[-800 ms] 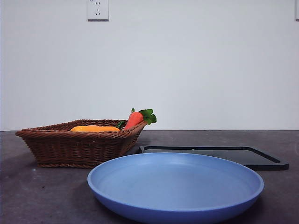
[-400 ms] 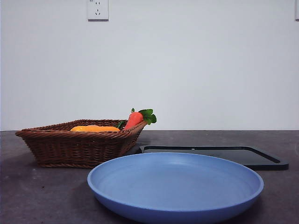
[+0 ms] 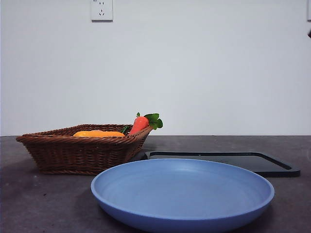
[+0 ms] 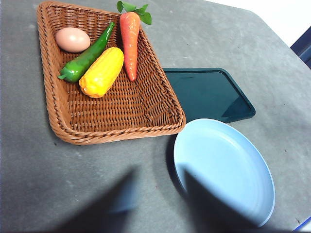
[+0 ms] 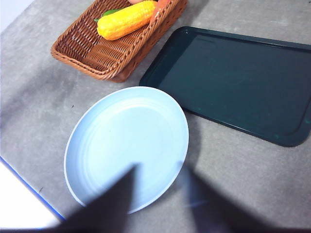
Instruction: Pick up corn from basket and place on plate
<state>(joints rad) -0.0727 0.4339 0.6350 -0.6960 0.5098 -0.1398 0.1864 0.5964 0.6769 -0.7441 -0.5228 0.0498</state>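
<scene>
Front view showed us the basket at left, the corn a yellow sliver above its rim, the carrot leaning on the right wall, the empty plate low at centre. From the left wrist view the corn lay touching a green pepper, close beside the carrot. We judged a descending claw might catch those neighbours instead. Both claws were partly open, though only blurred shadows showed.
</scene>
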